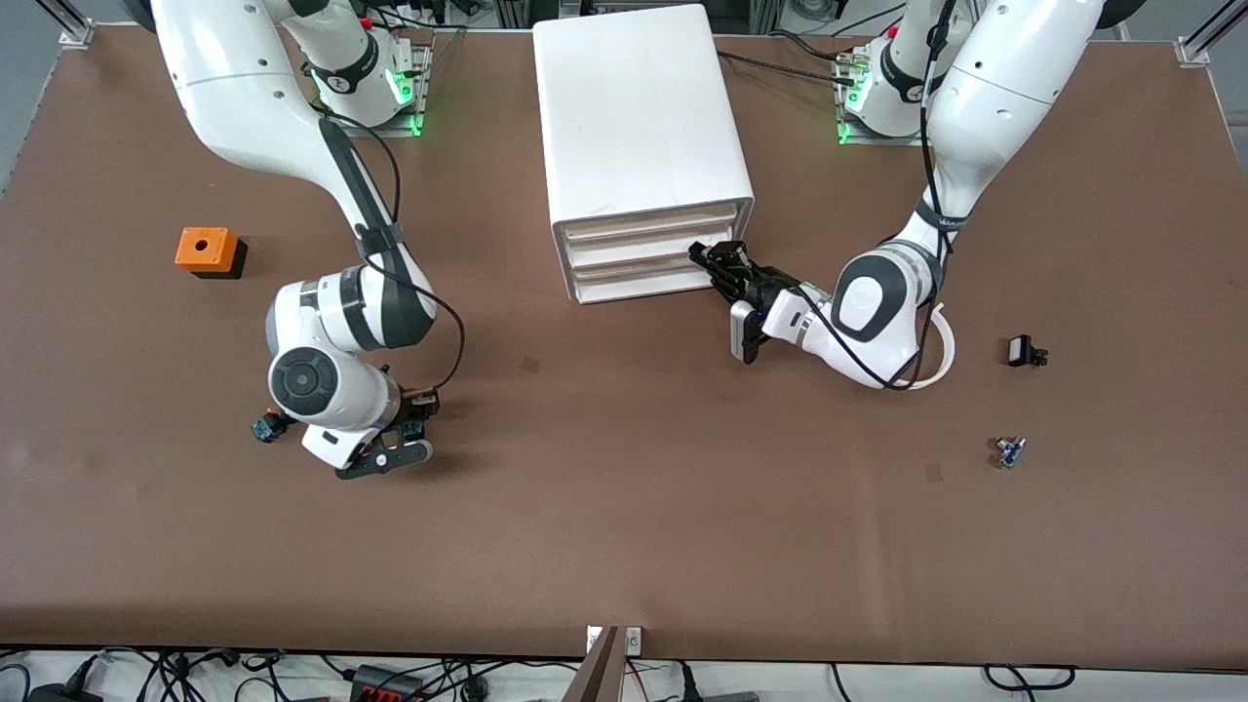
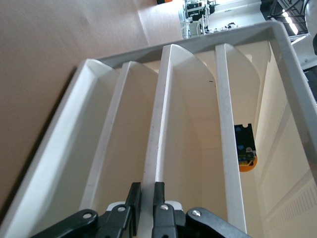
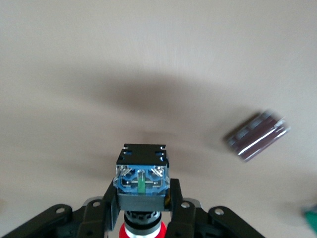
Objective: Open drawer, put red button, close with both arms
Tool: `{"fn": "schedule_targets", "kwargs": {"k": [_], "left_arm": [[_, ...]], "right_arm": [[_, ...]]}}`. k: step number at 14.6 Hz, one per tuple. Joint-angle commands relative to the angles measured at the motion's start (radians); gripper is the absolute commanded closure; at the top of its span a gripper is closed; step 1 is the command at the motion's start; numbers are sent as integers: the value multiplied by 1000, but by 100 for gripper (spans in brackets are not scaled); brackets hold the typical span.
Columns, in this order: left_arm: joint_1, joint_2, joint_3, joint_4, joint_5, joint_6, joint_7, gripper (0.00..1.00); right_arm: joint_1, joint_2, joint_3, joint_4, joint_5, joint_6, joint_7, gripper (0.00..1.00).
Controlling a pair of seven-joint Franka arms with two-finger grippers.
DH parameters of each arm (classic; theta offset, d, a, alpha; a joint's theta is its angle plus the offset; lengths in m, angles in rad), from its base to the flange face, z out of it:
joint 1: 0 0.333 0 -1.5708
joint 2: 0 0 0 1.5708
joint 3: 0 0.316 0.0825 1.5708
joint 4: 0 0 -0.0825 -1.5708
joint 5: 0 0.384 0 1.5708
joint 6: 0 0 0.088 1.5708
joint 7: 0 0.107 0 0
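My left gripper (image 2: 143, 203) pinches a drawer (image 2: 163, 124) lip at the cabinet (image 1: 639, 117), middle of the front frame. My right gripper (image 3: 142, 208) clenches the red button (image 3: 142, 186) at lower left, above the table (image 1: 624, 546).

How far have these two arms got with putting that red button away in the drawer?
Roughly the first third. Done: the right gripper has shut on the red button, toward the right arm's end of the table. In hand: the left gripper is clamped on a drawer front lip of the white cabinet, but all drawers look closed. Left: pull it open, drop the button in, push it shut.
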Motion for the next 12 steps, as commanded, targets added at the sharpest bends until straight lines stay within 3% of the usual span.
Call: {"fn": "schedule_targets", "kwargs": {"k": [1,7,9,10,11,12], "left_arm": [[7,67,19,115,-10,11,-42,97],[11,159,86,306,-5,9,-130,96],[11,165,90,317,-7,11,-147,90],[11,165,90,317,-7,11,-151,56],[11,168,90,317,-16,11,-155,1],[13,162,90,317,-14,9,-158,0]], "right_arm": [[5,-58,2,49,15,-38,-2,100],[51,-63,4,274,14,-228,15,100],[76,-61,7,305,15,-255,79,100],[92,-63,23,312,15,-257,112,100],[97,-63,36,322,17,-257,135,100],[100,-63,56,335,17,-257,147,100]]}}
